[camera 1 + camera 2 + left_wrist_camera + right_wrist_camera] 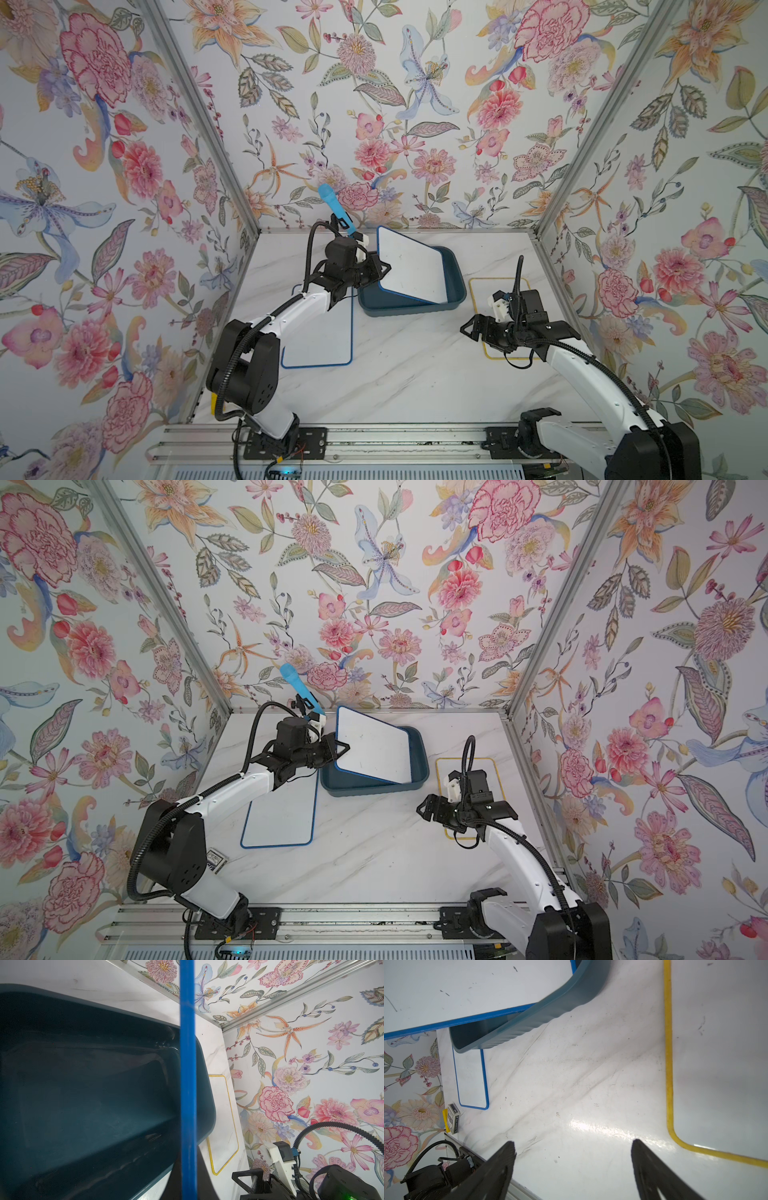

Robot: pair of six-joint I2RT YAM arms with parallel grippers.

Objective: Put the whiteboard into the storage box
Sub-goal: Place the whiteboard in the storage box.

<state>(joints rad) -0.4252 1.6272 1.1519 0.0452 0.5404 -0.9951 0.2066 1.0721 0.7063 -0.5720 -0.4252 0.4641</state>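
Top views look down (nearly identical); close wrist views share the storage box (83, 1095).

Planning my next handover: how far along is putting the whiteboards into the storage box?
Done: none lies flat inside yet. In hand: the left gripper, shut, holds a blue-framed white rectangular whiteboard tilted, its free edge down in the dark teal plastic storage box. Left: lower and release it; a second blue-framed whiteboard and a yellow-framed whiteboard lie on the table, the open right gripper empty.

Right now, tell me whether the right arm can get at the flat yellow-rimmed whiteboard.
Probably yes. The right hand is open and empty beside the yellow-rimmed whiteboard, which lies flat on the marble table with nothing seen on it.
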